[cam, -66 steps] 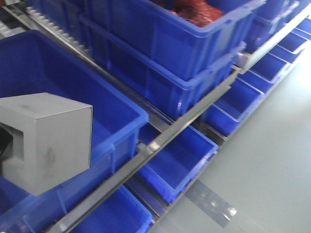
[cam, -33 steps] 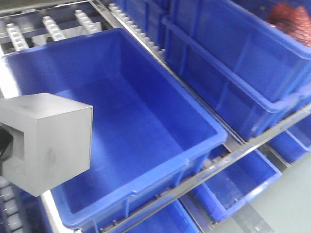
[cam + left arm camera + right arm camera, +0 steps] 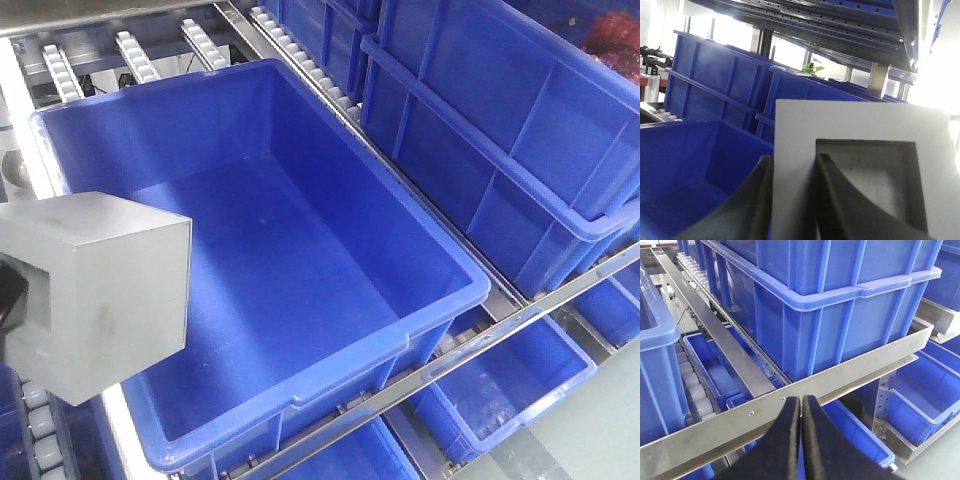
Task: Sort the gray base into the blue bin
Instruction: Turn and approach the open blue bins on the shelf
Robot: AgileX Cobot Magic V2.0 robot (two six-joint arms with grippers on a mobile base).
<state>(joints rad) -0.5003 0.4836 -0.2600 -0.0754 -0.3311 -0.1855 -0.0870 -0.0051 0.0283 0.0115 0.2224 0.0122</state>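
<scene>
Left wrist-mounted view: the left gripper (image 3: 794,164) pinches one wall of the gray base (image 3: 865,125), with one dark finger (image 3: 752,200) outside the block and the other inside its square recessed opening. The block is matte light gray with sharp edges, and the floor of its recess lies in shadow. It is held in the air, touching nothing but the fingers. Below and to the left of it in this view lies the open interior of the blue bin (image 3: 680,160). In the exterior front-facing view, the gray base (image 3: 100,300) sits at the left edge of the picture, its recessed face turned left and out of frame, faint smudges on its near side. It overlaps the left rim of the blue bin (image 3: 330,140), a deep bright-blue tub with a rolled rim whose floor is bare. The bin rests on a rack fitted with white roller tracks (image 3: 60,70) and crossed by a steel rail (image 3: 500,330). More stacked blue bins (image 3: 500,150) stand to the right, one showing red contents (image 3: 615,35). Right wrist-mounted view: the right gripper (image 3: 800,402) has its black fingers pressed together with nothing between them. It hangs over a steel shelf rail (image 3: 740,370), beside stacked blue bins (image 3: 840,305).
</scene>
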